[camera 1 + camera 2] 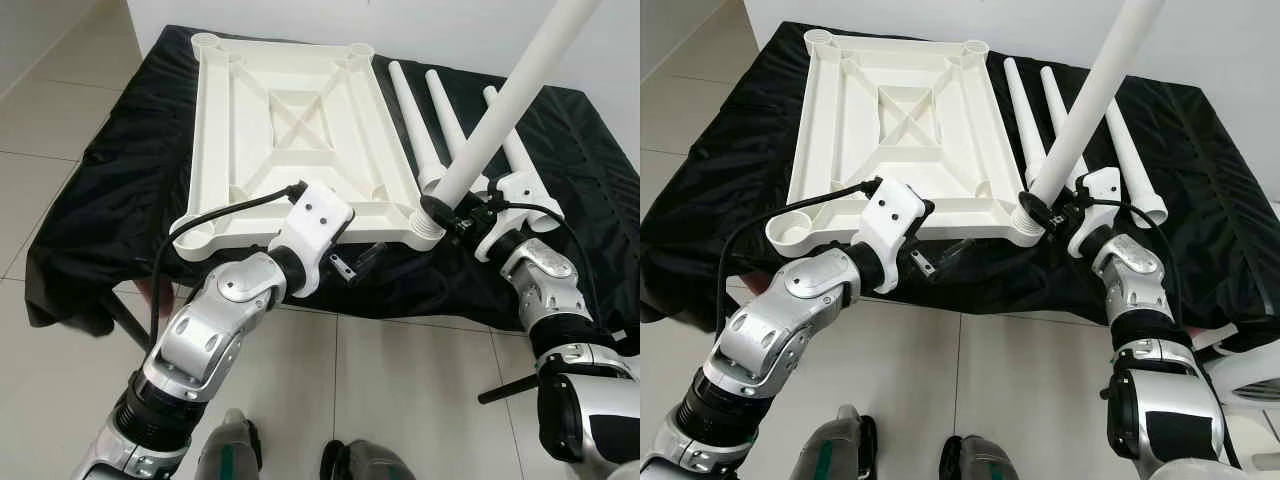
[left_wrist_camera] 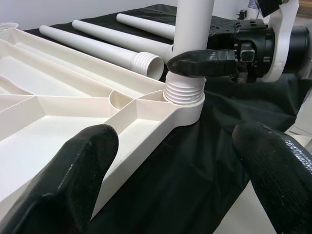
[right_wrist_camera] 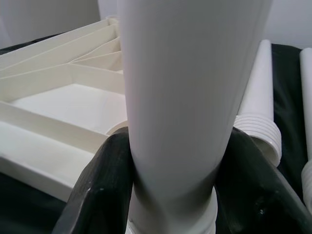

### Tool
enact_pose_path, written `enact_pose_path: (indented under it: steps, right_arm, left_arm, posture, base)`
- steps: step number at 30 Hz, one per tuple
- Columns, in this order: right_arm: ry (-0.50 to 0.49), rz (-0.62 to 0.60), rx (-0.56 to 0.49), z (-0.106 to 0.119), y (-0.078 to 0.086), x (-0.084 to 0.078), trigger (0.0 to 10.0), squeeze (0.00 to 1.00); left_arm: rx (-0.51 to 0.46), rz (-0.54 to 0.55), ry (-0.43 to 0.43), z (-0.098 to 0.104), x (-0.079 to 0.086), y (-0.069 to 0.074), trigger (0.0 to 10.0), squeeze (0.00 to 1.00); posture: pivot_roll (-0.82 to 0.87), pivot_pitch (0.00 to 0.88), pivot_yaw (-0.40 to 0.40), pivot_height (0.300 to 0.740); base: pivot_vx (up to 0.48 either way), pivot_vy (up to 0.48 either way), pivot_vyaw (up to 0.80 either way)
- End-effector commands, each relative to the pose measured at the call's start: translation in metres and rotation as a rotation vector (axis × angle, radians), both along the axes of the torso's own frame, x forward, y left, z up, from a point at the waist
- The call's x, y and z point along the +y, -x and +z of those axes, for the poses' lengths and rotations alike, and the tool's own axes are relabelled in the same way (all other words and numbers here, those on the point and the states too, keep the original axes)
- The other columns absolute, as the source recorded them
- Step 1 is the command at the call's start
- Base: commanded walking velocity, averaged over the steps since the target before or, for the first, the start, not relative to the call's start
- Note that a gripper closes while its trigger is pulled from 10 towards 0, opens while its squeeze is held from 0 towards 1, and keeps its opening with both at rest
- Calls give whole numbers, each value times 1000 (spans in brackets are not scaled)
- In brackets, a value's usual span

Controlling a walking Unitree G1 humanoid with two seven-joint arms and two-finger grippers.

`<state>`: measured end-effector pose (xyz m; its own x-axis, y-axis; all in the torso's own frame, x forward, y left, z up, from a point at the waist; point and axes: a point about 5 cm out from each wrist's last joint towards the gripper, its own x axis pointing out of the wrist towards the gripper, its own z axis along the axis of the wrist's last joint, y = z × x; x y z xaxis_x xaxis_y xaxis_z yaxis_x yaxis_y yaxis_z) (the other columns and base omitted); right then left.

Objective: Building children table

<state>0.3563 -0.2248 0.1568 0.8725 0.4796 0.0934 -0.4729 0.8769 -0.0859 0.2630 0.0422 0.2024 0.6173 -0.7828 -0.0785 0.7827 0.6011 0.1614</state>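
- Long white plastic table leg (image 1: 505, 100) stands tilted, threaded end down in the upside-down white tabletop's (image 1: 290, 130) near-right corner socket.
- Right gripper (image 1: 447, 208) clamps the leg's base.
- Left gripper (image 2: 180, 161) hangs spread wide; its wrist view shows thread ridges above the socket.

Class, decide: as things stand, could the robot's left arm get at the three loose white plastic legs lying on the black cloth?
Probably not easily. The three loose white plastic legs lie beyond the upright leg held by the right gripper, which blocks the open left gripper.

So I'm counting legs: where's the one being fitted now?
The upright leg stands in the tabletop's near right corner socket, gripped by the right pincer, beside three spare legs.
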Motion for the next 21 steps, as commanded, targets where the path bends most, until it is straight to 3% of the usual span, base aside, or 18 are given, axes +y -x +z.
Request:
enact_pose_path:
  steps: [1,21]
  right_arm:
    - [-38,-61,18,-9,3,-5,10000,0]
    - [-181,-319,-82,-10,3,19,10000,0]
  left_arm:
    - [-1,-21,11,2,-1,4,10000,0]
    - [3,-27,8,2,-1,4,10000,0]
  posture:
    - [122,89,-76,740]
    - [116,94,-78,740]
  base:
    - [0,0,0]
    - [0,0,0]
